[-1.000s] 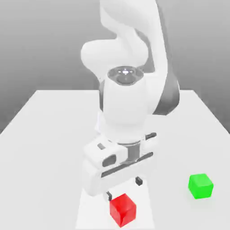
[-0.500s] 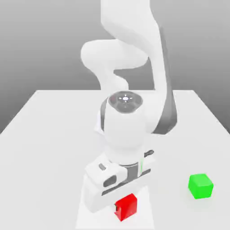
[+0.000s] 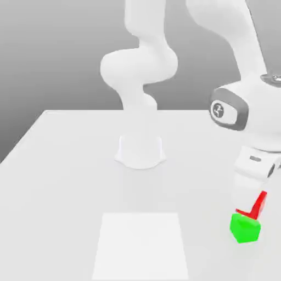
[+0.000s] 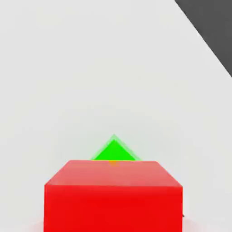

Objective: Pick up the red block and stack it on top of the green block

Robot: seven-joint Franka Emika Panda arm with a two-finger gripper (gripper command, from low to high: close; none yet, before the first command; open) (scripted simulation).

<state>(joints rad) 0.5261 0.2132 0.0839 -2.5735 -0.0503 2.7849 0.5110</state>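
In the exterior view, a pale, nearly white tabletop (image 3: 66,186) is spreading across the lower part of the frame, its far edge running level across the middle and its left edge slanting down toward the exterior view's left. A brighter white rectangular patch (image 3: 140,247) is lying at lower centre. Behind, a plain grey backdrop (image 3: 55,60) is filling the upper frame, darkening downward toward the tabletop. Light is falling evenly and softly. In the hand view, a dark grey area (image 4: 210,29) is meeting the pale surface along a straight diagonal edge.

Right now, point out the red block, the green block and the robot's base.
Red block (image 4: 113,208): hand view, on its broad near face.
Green block (image 3: 245,229): exterior view, on its side below the red block.
Robot's base (image 3: 140,151): exterior view, on its lower column.
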